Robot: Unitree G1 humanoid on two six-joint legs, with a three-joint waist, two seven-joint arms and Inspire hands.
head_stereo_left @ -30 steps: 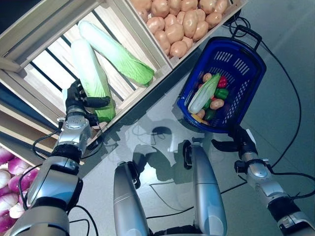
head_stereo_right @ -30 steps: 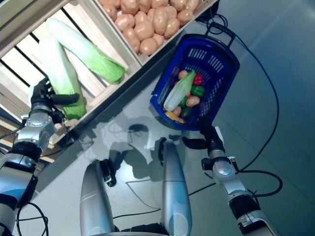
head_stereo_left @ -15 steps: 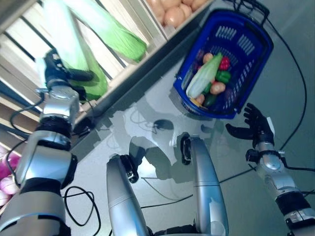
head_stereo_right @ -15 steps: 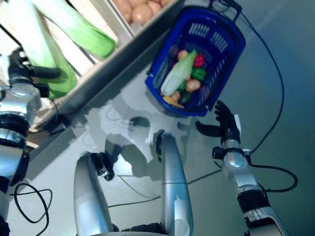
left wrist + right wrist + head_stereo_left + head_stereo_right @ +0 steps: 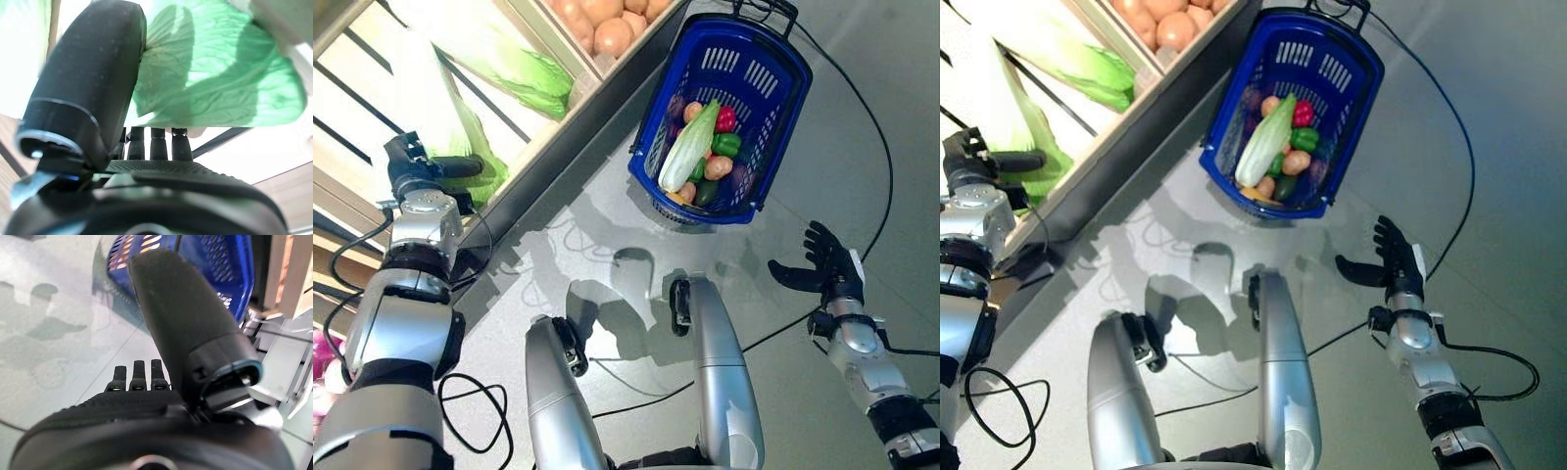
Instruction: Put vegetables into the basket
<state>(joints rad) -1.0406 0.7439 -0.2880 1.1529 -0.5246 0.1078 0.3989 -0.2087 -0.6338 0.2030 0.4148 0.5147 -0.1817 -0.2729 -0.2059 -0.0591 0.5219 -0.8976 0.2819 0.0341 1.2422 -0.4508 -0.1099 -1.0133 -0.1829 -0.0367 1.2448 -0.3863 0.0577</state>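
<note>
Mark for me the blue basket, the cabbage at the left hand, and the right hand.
blue basket point(image 5: 781, 76): left eye view, on its far wall.
cabbage point(image 5: 215, 78): left wrist view, on its green leafy end.
left hand point(image 5: 411, 171): left eye view, on its back.
right hand point(image 5: 1397, 264): right eye view, on the palm.

L robot hand fingers curled, thumb out; R robot hand open.
</note>
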